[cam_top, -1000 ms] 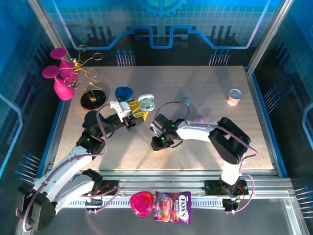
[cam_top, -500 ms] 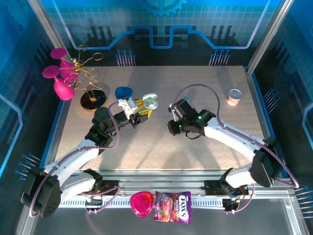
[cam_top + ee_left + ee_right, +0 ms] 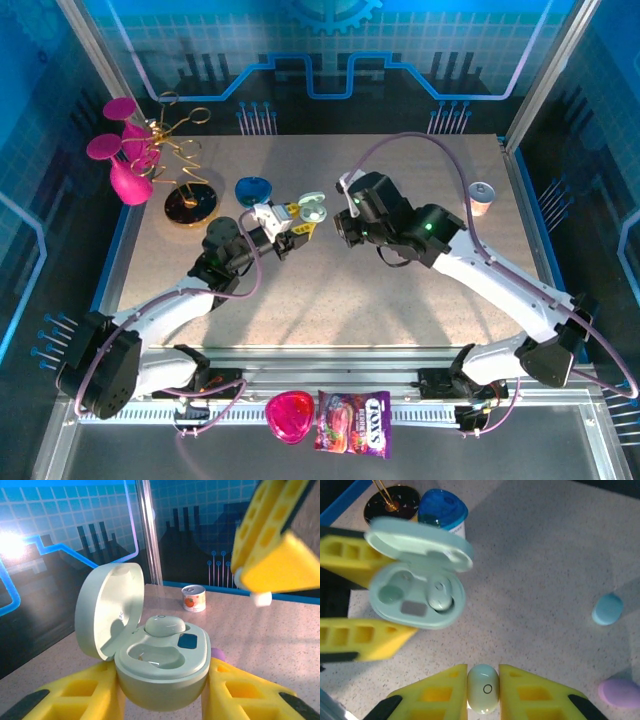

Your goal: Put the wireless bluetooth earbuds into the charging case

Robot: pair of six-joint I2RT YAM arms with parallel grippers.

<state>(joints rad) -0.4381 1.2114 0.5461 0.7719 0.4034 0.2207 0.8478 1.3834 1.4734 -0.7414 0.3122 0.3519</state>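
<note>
1. Speckled beige table [image 3: 420, 290] inside a blue-lit enclosure, with both arms meeting left of its centre.
2. My left gripper [image 3: 298, 220] is clenched on the open mint charging case [image 3: 165, 680]. Its lid [image 3: 107, 610] is swung back. One seated earbud [image 3: 165, 625] fills a socket, and the empty socket [image 3: 149, 655] sits beside it.
3. My right gripper [image 3: 483, 672] pinches a white-mint earbud [image 3: 484, 692] near the case, not yet over it.
4. Risks, as I judge them:
   - The bud is small and smooth, so it could twist in the pinch and meet the socket askew.
   - A low approach could clip the lid.
   - Pressing hard could push the case out of my left grip.
5. The candy bag [image 3: 353, 410] at the near rail reads "FOX'S". The lettering on the can [image 3: 481, 197] is too small to read.
</note>
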